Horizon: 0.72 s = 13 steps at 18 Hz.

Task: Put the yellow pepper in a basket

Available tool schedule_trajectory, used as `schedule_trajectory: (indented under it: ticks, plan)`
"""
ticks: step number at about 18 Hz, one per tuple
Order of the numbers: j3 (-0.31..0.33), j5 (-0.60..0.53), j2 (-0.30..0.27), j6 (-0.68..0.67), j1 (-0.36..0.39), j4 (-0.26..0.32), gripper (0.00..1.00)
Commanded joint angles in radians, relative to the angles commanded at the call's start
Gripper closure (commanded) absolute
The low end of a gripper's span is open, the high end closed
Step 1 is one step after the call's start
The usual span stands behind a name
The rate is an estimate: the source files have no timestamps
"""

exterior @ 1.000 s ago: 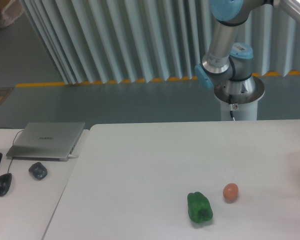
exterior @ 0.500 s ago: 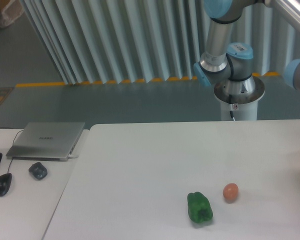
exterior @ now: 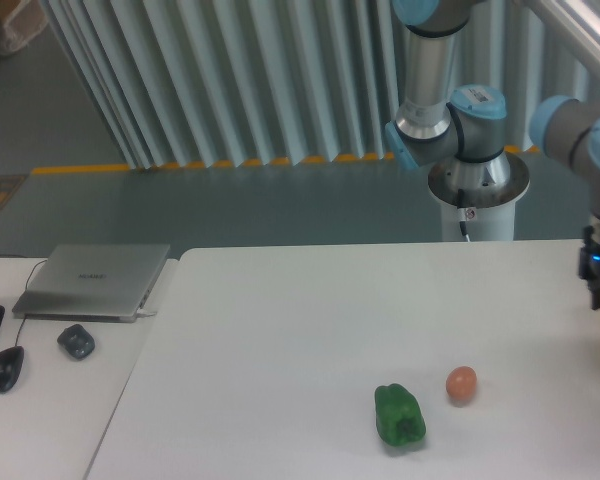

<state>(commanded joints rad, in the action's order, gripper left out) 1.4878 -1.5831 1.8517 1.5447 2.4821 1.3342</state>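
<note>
The yellow pepper is not in view, and no basket shows either. The gripper pokes in at the far right edge (mostly cut off), so I cannot tell if it is open or holding anything. A pepper is probably light, smooth and slippery, so grab its round middle gently.

A matt white table bears a glossy green pepper beside a small brown egg.
</note>
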Motion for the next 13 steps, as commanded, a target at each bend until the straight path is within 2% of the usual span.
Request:
schedule_trajectory:
  ticks: [3,6,8,11,13]
  plan:
    - [0.006,0.009,-0.025,-0.001,-0.045,0.081,0.00]
    - [0.003,0.092,-0.032,-0.003,-0.035,0.160,0.00]
    - [0.005,0.114,-0.035,-0.003,-0.034,0.172,0.00]
    - [0.008,0.085,-0.042,-0.001,-0.046,0.200,0.00]
    - [0.014,0.069,-0.058,-0.003,-0.058,0.198,0.00]
